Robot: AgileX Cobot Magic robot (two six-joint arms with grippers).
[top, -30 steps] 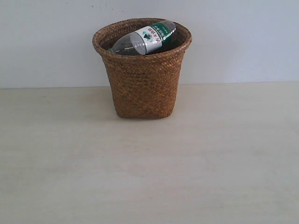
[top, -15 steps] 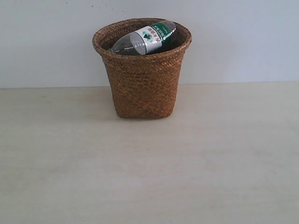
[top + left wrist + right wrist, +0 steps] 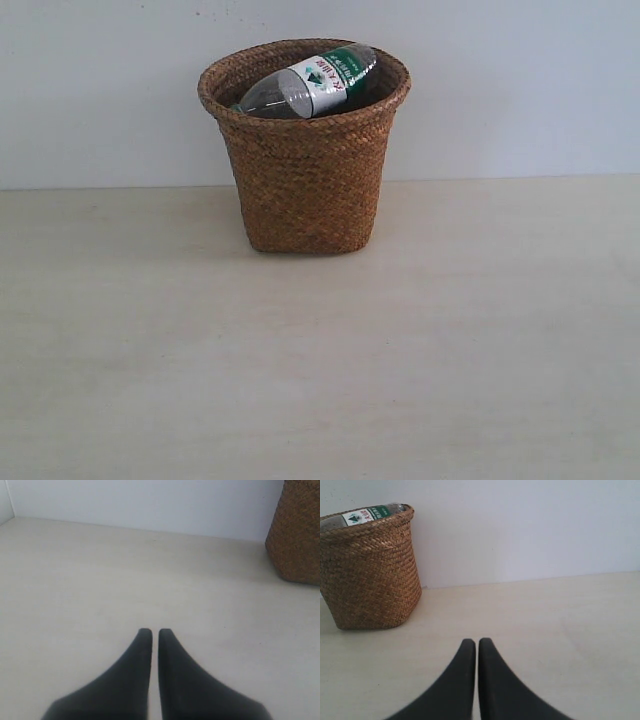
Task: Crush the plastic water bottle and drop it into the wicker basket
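Observation:
The plastic water bottle (image 3: 308,85) lies tilted inside the wicker basket (image 3: 305,180), its green-and-white label showing above the rim and its cap end hidden low inside. From the right wrist view the bottle (image 3: 362,515) peeks over the basket (image 3: 370,570) rim. The left wrist view catches only the basket (image 3: 297,535) side. My left gripper (image 3: 155,631) is shut with nothing in it, well above the table, away from the basket. My right gripper (image 3: 476,641) is likewise shut and empty. Neither arm shows in the exterior view.
The basket stands near the back of a pale wooden table (image 3: 320,360), close to a plain white wall (image 3: 520,80). Nothing else is on the table.

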